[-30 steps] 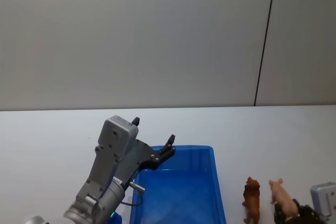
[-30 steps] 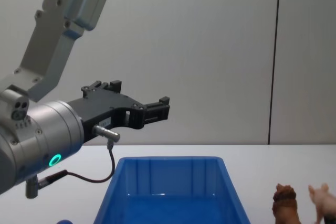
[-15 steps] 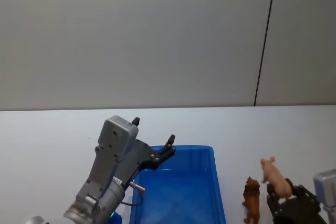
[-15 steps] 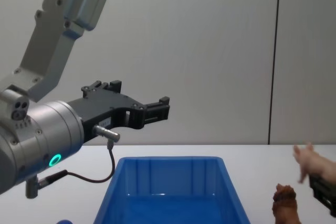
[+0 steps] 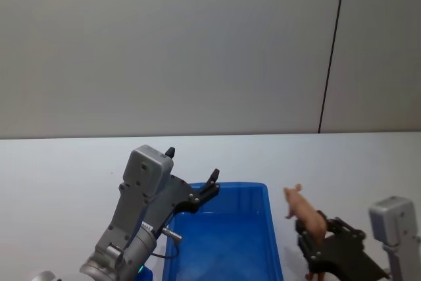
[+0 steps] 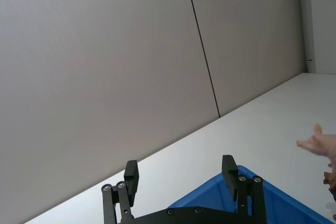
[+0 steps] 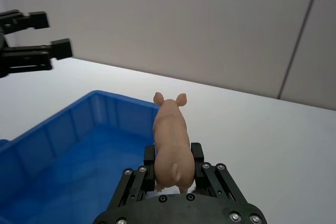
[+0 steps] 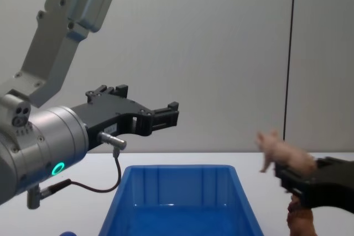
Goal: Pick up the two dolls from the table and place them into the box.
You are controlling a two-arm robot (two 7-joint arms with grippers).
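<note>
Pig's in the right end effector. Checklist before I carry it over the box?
1. Grip on pig: ok, right end effector shut on its rear.
2. Pig off the table: ok.
3. Pig over box: not ok, right of the rim.
4. Left end effector clear: cannot tell; open, above the box's left side.
5. Lion upright: cannot tell, mostly hidden.

Rounded silver-grey arm housing (image 8: 50, 142) with green ring light (image 8: 57, 168) and thin black cable (image 8: 99, 190); left gripper (image 6: 180, 167) and right gripper (image 7: 173, 153) matte black, silver screws (image 7: 229, 216).
</note>
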